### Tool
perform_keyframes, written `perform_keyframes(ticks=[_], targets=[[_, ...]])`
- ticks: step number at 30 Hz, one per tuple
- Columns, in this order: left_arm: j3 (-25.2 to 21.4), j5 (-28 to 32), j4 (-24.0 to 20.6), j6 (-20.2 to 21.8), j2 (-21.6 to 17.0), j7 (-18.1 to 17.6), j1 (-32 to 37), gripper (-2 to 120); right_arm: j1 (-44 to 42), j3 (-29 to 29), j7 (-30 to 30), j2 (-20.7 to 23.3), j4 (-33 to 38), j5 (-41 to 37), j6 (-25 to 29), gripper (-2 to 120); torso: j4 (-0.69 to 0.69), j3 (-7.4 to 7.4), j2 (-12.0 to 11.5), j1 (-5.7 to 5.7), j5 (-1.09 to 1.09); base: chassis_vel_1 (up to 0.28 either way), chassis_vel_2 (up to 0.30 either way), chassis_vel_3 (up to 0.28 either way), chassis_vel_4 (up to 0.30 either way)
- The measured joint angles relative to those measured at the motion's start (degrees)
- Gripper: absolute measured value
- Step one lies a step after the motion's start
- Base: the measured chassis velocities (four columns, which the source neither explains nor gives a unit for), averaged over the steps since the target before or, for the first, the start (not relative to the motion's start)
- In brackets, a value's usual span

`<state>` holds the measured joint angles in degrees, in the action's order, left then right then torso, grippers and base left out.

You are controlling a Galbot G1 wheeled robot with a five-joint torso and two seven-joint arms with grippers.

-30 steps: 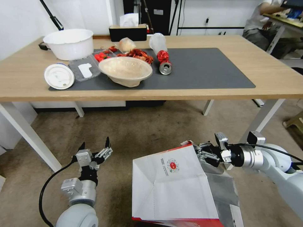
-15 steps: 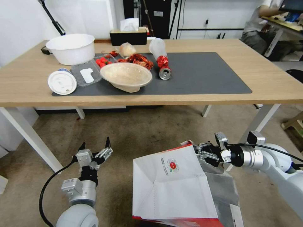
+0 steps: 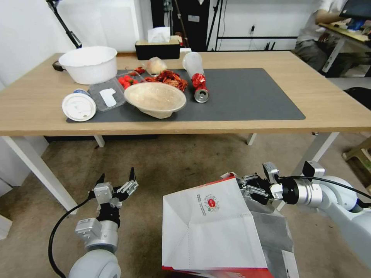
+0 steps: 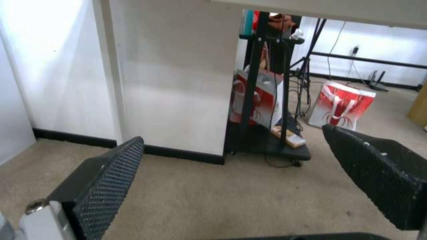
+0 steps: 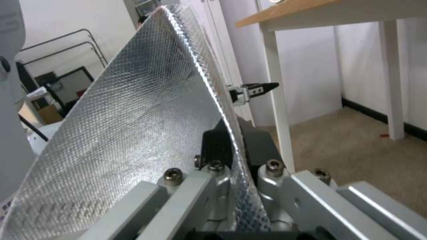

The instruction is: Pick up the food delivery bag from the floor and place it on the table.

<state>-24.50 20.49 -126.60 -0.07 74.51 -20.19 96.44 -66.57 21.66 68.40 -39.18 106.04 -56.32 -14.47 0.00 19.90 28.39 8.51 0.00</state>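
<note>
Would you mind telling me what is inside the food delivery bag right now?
Inside the food delivery bag, silver foil lining shows along the wall that the right pincer is pinching at the rim. Any contents are hidden: the white front panel covers the interior in the head view.

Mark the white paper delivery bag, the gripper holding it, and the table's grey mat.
White paper food delivery bag (image 3: 210,231), head view, front panel.
Right gripper (image 3: 247,189), head view, fingertips at bag rim.
Dark grey mat (image 3: 247,92), head view, bare middle.
</note>
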Motion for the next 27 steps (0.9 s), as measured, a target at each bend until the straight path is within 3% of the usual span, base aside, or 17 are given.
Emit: perform_keyframes(ticks=[27], targets=[[0.0,0.1,0.4,0.0,-0.1,0.2,-0.5,100,0.5,-0.6,-0.2,0.0,-0.2,-0.1,0.0,0,0.00,4.00,6.4,2.38,0.00,0.000,0.000,0.000,0.000]])
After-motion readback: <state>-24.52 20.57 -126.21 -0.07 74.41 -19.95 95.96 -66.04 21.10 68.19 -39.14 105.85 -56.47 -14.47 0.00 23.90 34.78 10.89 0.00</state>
